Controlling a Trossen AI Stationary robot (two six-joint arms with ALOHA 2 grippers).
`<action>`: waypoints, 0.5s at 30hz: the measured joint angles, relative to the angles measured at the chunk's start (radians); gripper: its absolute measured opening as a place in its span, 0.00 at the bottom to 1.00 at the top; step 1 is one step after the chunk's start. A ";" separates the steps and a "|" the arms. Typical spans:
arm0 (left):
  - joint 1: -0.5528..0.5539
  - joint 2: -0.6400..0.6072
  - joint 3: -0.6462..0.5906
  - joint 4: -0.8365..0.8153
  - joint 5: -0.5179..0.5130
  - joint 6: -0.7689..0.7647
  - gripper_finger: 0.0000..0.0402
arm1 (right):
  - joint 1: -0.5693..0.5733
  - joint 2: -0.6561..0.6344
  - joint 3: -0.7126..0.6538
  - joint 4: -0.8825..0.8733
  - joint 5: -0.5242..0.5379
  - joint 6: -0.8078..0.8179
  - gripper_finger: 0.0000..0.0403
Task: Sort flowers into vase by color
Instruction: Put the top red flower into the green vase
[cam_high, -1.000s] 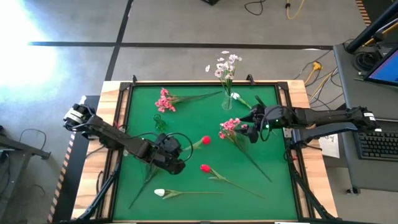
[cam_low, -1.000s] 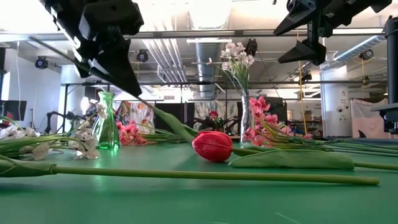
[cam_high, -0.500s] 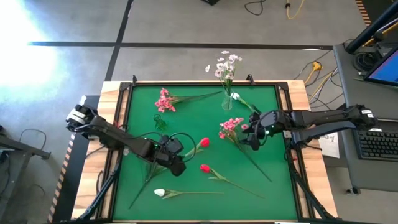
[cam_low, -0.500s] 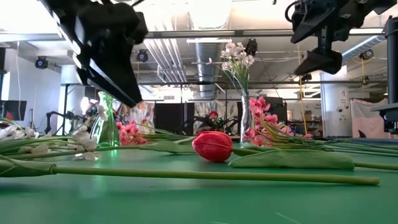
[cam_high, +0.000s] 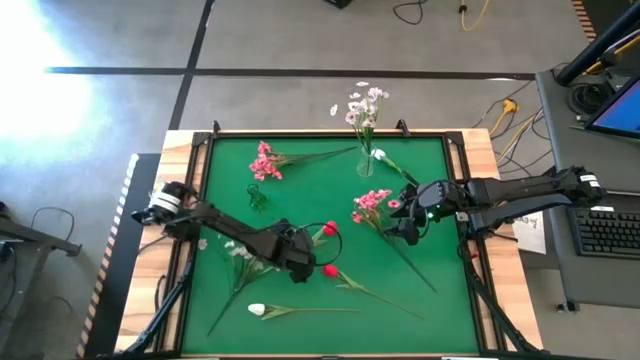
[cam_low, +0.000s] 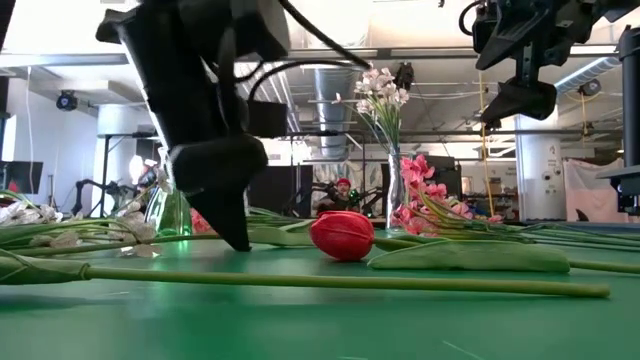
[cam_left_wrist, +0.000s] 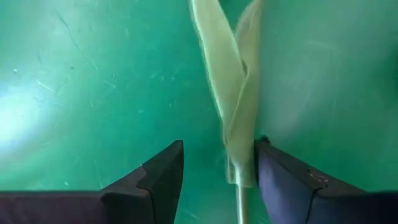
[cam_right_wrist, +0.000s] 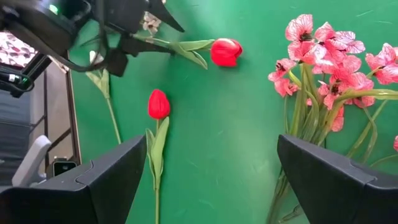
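Hovering: my left gripper (cam_high: 298, 262) hangs low over the green mat (cam_high: 420, 310), near the middle, fingertips almost on the surface in the low view.
Left fingers: parted, a pale green leaf and stem (cam_left_wrist: 233, 118) running between them close to one finger (cam_left_wrist: 283, 186); nothing clamped.
Red tulips: one bud (cam_high: 331, 226) just beyond my left gripper, a second (cam_high: 329, 270) just beside it.
Right gripper: my right gripper (cam_high: 402, 222) is raised over the pink spray (cam_high: 368, 205), fingers spread wide, holding nothing.
Clear vase: at the mat's far edge (cam_high: 366, 165), pale blossoms (cam_high: 365, 104) standing in it.
Green vase: small (cam_high: 257, 197), left of centre, with another pink cluster (cam_high: 265, 161) lying just beyond it.
White bud: lying (cam_high: 257, 311) at the near edge.
White spray: flat (cam_high: 236, 252) on the left side.
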 joint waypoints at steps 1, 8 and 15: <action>0.000 0.011 0.012 -0.011 -0.005 -0.005 0.44 | 0.000 0.000 0.000 0.000 0.000 0.000 0.88; 0.004 0.070 0.055 -0.036 -0.006 0.013 0.37 | 0.000 0.000 0.000 0.000 0.004 -0.002 0.87; 0.007 0.070 0.082 -0.108 -0.033 -0.060 0.04 | 0.000 0.000 0.000 0.000 0.007 -0.004 0.87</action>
